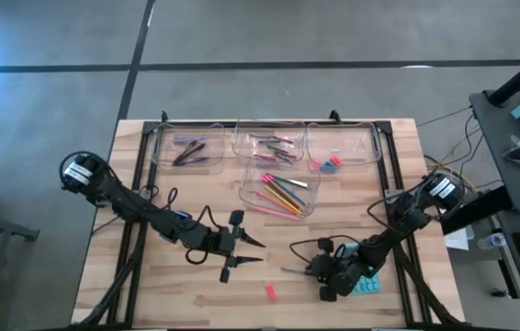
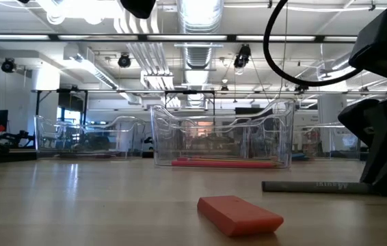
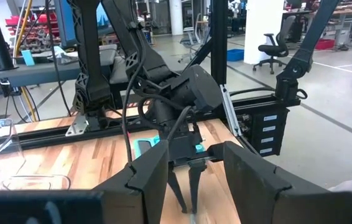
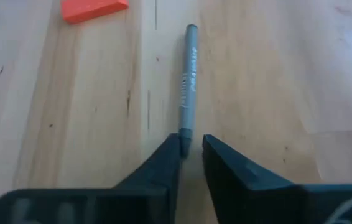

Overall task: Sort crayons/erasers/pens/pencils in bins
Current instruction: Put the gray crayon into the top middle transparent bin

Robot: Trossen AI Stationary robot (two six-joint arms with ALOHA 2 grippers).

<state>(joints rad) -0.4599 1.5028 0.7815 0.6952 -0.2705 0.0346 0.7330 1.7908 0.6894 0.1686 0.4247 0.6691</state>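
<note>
Right end effector (image 4: 191, 149) down on the surface (image 4: 275, 74), fingers drawn narrow round the near tip of the grey pen (image 4: 188, 81), grip not yet sure. Next: pinch firm, lift, carry to the bin (image 1: 186, 147) with the dark pens.

My left end effector (image 1: 242, 250) hovers half-open, empty.

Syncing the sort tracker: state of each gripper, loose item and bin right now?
right gripper: down at the table, fingers closing around the end of the grey pen, gap still visible
grey pen: flat on the table
red eraser: loose on the table, untouched
left gripper: open, empty, over bare table
pens bin: dark pens inside
pencils bin: pencils inside
erasers bin: red and blue erasers inside
</note>
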